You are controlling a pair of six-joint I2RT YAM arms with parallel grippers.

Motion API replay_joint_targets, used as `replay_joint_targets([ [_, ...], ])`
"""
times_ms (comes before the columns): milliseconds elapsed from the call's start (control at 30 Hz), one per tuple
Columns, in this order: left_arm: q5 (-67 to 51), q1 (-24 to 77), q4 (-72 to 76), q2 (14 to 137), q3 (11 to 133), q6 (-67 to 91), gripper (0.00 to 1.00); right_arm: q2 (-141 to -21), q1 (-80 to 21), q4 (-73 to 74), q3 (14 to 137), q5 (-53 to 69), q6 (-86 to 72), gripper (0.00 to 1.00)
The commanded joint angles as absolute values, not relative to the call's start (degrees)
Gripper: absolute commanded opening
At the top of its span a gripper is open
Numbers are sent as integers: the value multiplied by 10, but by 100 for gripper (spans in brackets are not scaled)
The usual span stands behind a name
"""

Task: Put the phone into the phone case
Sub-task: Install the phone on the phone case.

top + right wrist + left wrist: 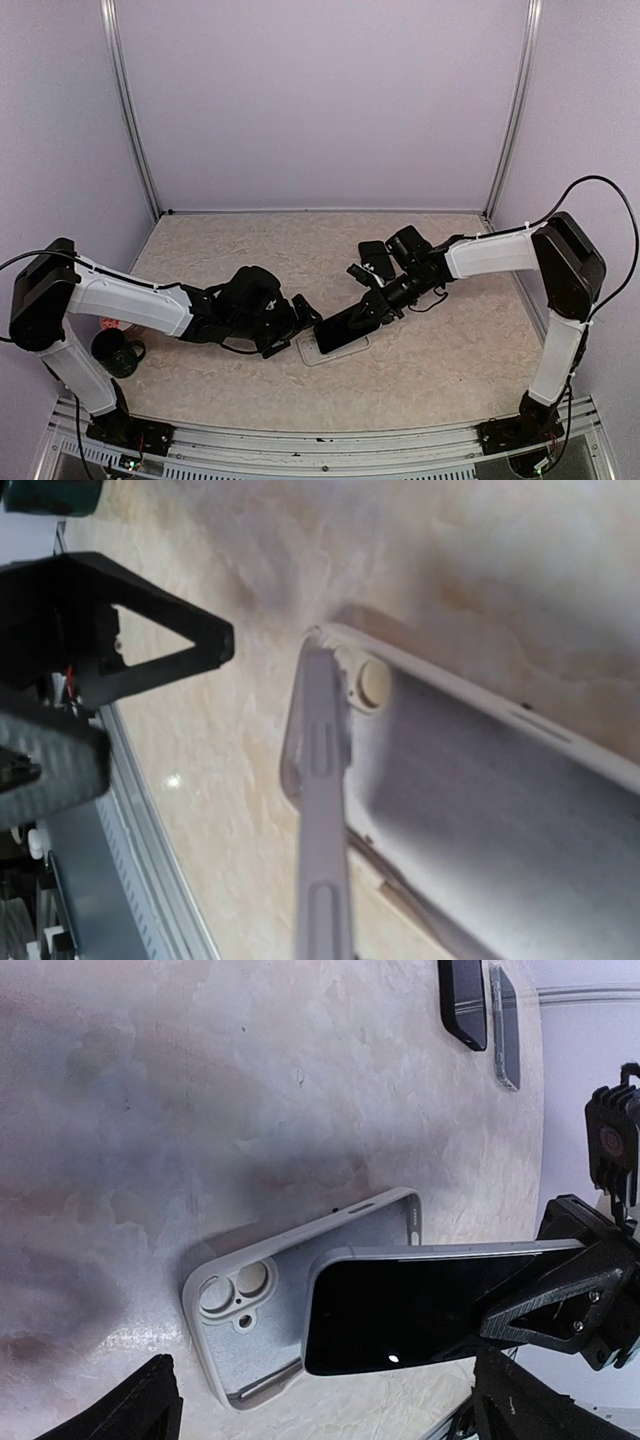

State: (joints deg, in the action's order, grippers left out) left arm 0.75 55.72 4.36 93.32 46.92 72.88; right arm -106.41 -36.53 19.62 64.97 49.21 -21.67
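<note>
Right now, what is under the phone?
The open grey case lies under the phone, on the table. Its camera-hole end shows, but the phone hides much of its inside.

The beige marbled tabletop [440, 350] carries a pale grey silicone phone case [260, 1300], lying open side up near its middle. Farther back, a black phone-shaped slab [462, 1000] and another dark one [505, 1025] lie side by side. A dark mug [115, 352] stands at the near left.
</note>
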Motion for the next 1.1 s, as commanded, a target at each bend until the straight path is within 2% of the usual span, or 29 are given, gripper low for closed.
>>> replay_joint_targets([
  [0,3,562,64,945,465,731,99,-1083,-374,178,674,522,-208,0],
  [700,5,563,90,980,460,731,99,-1140,-377,177,683,551,-219,0],
  [1067,12,570,95,982,466,731,99,-1163,-378,150,653,538,-279,0],
])
